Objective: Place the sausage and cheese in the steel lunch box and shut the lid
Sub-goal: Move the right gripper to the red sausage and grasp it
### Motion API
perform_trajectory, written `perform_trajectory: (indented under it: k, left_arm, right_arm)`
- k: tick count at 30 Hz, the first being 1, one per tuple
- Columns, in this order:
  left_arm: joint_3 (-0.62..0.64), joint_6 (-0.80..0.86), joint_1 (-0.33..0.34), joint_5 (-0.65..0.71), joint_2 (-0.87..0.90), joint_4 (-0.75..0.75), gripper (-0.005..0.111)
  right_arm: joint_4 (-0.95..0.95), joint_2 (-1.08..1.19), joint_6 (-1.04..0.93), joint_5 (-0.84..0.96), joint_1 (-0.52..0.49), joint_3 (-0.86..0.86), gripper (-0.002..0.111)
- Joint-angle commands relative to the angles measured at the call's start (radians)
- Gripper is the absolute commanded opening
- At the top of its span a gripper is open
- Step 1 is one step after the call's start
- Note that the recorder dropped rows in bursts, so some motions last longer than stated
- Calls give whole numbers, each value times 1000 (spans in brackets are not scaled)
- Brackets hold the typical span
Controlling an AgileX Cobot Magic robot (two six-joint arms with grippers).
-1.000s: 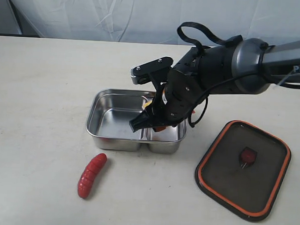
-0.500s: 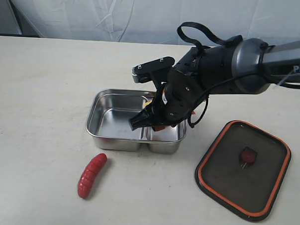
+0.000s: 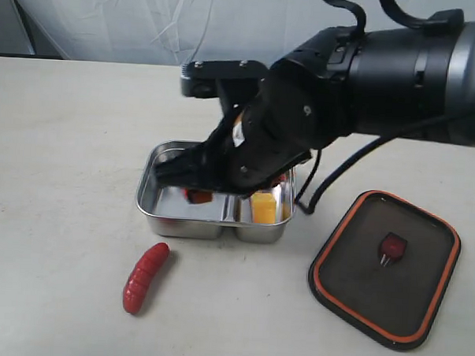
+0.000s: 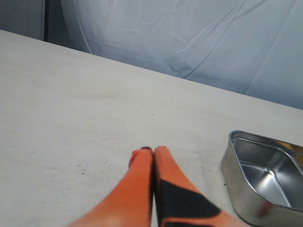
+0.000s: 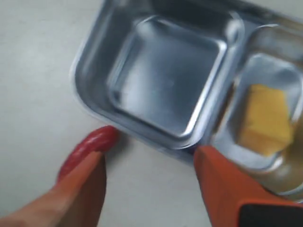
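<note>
The right tool, spread wide and empty, hangs over the shiny two-compartment steel lunch box, its arm hiding the far rim. The yellow toy cheese wedge, gripped a moment ago, now lies in the smaller compartment. The red ribbed plastic sausage lies toward the table's near edge, the dark translucent lid toward its right edge. The left tool is closed, empty.
</note>
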Motion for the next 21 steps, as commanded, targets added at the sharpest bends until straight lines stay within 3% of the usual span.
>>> perform_trajectory:
  k: [1,6,13,21]
  left_arm:
    - [3,2,-5,-7,-4,1,0]
    - [3,2,-5,-7,-4,1,0]
    - [3,2,-5,-7,-4,1,0]
    - [3,2,-5,-7,-4,1,0]
  right_arm:
    - [43,35,28,2,109,-11,55]
    - [57,142,184,-6,150,-88,55]
    - [110,283,184,121,156,-252,55]
    - [161,387,184,179,156,-289,55]
